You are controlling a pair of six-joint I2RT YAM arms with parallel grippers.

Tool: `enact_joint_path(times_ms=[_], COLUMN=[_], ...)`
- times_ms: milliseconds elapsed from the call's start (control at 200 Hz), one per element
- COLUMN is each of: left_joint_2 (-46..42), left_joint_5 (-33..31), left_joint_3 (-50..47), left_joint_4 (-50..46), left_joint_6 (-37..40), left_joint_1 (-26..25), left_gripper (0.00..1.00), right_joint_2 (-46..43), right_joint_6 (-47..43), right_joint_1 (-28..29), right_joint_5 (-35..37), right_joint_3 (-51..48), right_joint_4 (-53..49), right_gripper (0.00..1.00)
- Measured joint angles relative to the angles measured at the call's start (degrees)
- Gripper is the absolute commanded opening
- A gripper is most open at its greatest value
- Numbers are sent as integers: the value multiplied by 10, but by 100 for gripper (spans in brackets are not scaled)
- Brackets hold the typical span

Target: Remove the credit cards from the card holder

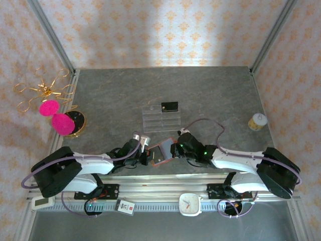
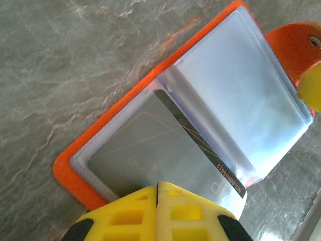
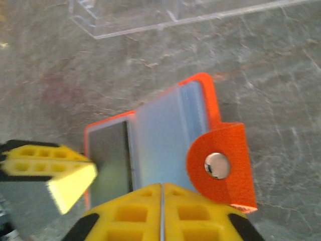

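Left gripper [image 2: 158, 193] is pinched tight on the card [image 2: 165, 160] poking out of the open orange wallet [image 2: 70, 178]. Right gripper [image 3: 162, 193] is empty just above the wallet's opposite edge, next to its snap flap [image 3: 220, 168]. Black card [image 1: 169, 106] sits in the tray [image 1: 155, 120] just beyond the wallet.

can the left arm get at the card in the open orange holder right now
Likely yes: the card holder lies open, the card pokes out of its sleeve, and the left gripper seems shut on it.
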Motion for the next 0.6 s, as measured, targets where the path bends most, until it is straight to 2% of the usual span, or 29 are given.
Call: enact_joint_path(times_ms=[155,255,441,601], left_joint_2=[7,10,28,53], left_joint_5=[-1,-1,0,12], left_joint_3=[0,1,22,59], left_joint_4=[15,16,13,0], left_joint_6=[4,18,62,92], left_joint_1=[3,8,48,60], left_gripper=[0,0,0,0], right_joint_2=[1,38,129,164], right_joint_6=[-23,-30,-38,-37], right_joint_1=[0,0,-5,-28], right_joint_5=[-35,-60,-94,-115], right_joint_3=[52,82,104,104], right_joint_4=[-13,-4,8,21], right_gripper=[13,13,14,14])
